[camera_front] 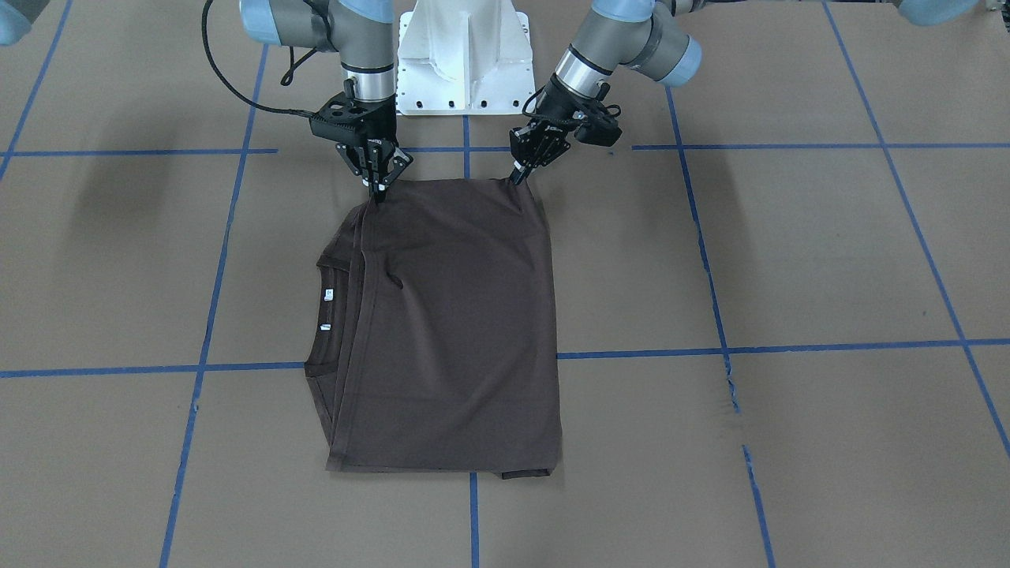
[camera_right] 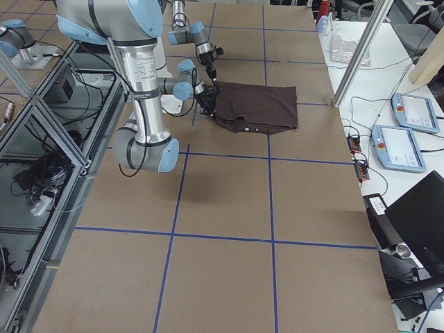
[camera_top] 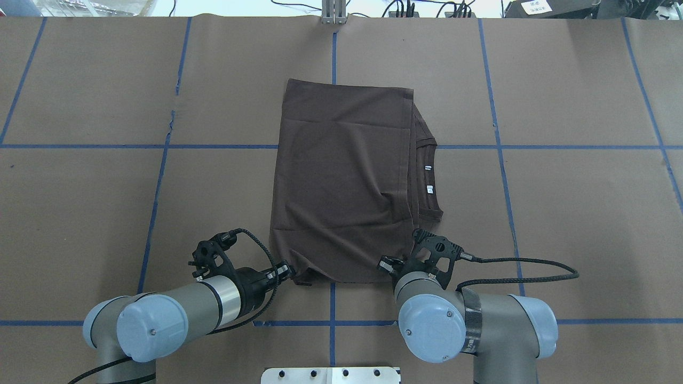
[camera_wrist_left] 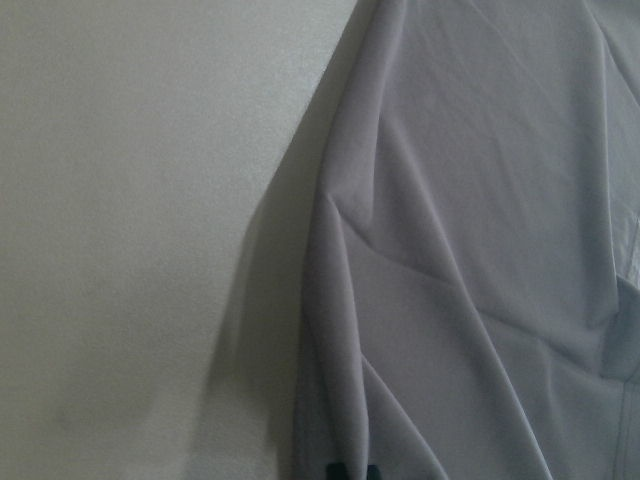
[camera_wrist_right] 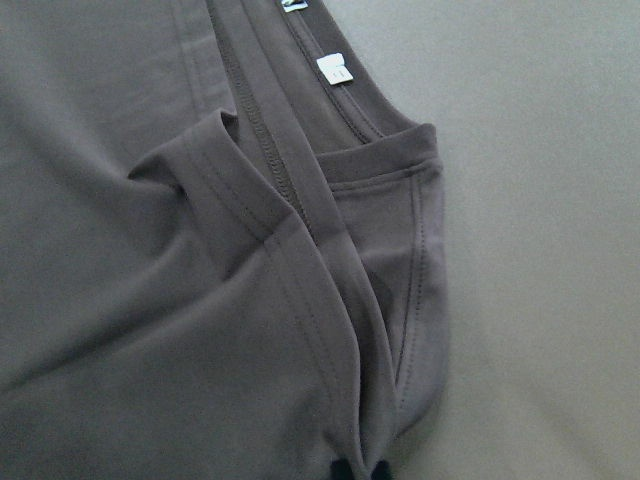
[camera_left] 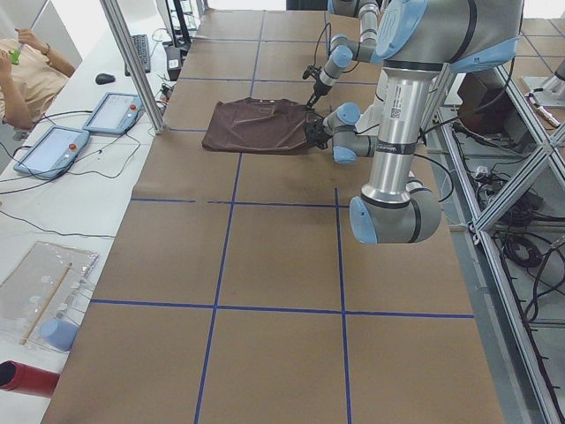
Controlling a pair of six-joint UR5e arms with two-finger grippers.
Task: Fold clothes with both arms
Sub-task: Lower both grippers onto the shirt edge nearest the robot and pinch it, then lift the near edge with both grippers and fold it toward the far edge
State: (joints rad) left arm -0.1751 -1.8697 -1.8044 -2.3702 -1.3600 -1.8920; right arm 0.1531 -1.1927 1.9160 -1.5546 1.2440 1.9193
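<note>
The dark brown T-shirt [camera_front: 454,331] lies folded into a rectangle on the brown table. Its ribbed collar [camera_front: 317,315] and white neck tags [camera_front: 327,294] stick out on one side. The shirt also shows in the overhead view [camera_top: 341,181]. My left gripper [camera_front: 518,178] is shut on the shirt's near corner on my left [camera_top: 291,271]. My right gripper [camera_front: 378,193] is shut on the near corner by the collar [camera_top: 388,264]. Both pinched corners are pulled slightly up. The right wrist view shows stitched hems [camera_wrist_right: 300,290] bunched at the fingertips. The left wrist view shows creased fabric [camera_wrist_left: 450,250].
The white pedestal base [camera_front: 464,63] stands behind the grippers. Blue tape lines [camera_front: 639,353] cross the table. Beyond the table's far side are tablets [camera_left: 53,150], a seated person [camera_left: 26,62] and a metal post [camera_left: 132,62].
</note>
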